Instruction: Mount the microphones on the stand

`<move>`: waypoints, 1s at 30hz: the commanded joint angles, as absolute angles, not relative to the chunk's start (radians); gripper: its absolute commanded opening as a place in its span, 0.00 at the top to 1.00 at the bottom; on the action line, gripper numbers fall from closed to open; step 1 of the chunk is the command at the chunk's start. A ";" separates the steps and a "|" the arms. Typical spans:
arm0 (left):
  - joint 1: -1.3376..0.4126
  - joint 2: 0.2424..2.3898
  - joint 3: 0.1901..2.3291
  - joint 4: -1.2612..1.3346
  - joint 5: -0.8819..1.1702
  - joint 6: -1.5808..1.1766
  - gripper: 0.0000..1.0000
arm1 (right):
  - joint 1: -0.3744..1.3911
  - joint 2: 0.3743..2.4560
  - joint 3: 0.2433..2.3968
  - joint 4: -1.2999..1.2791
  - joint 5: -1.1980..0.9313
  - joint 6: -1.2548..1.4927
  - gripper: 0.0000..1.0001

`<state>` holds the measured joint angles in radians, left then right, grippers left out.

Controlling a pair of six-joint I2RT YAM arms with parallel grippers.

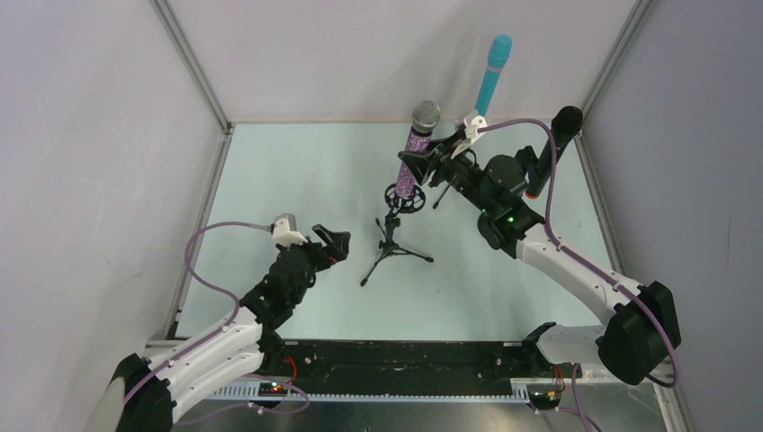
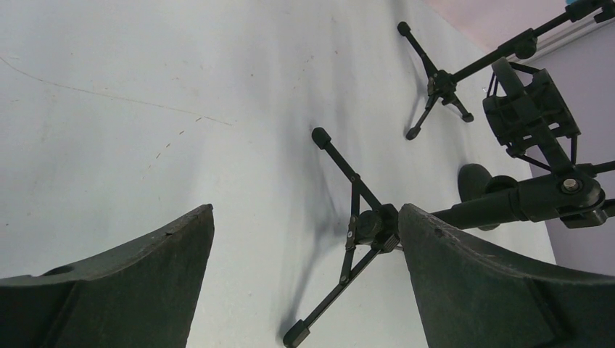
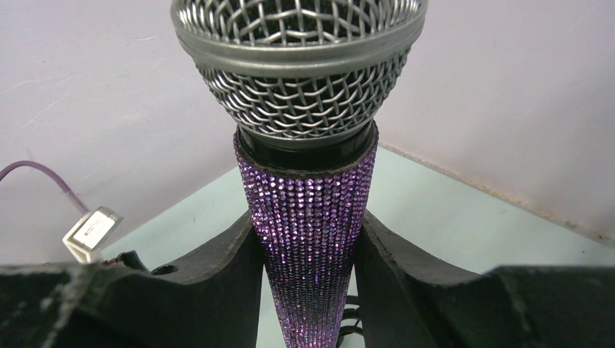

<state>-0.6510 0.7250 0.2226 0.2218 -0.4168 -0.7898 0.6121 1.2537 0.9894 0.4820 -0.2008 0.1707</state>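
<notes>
The purple glitter microphone (image 1: 417, 151) with a silver mesh head stands nearly upright over the black tripod stand (image 1: 393, 245). Its lower end is above the stand's ring mount (image 1: 405, 198). My right gripper (image 1: 428, 164) is shut on its body; in the right wrist view both fingers press the glitter shaft (image 3: 308, 196) at the gripper (image 3: 307, 226). The cyan-blue microphone (image 1: 492, 72) rises upright behind the right arm, its base hidden. The black microphone (image 1: 560, 133) leans at the right wall. My left gripper (image 1: 335, 241) (image 2: 306, 212) is open and holds nothing, low beside the tripod (image 2: 368, 226).
A second tripod (image 2: 438, 84) stands farther back in the left wrist view, near the ring mount (image 2: 529, 109). White walls with metal corner posts (image 1: 193, 67) close in the pale green table (image 1: 297, 171). The right arm's purple cable (image 1: 545, 180) loops above it.
</notes>
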 commanded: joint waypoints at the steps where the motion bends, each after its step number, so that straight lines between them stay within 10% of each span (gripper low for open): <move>1: -0.643 0.734 0.240 0.233 -0.463 -0.813 0.00 | 0.610 1.286 1.076 0.585 -0.164 0.123 1.00; 30: -0.637 0.702 0.235 0.199 -0.436 -0.869 0.00 | 0.601 1.402 1.019 0.655 -0.088 0.132 1.00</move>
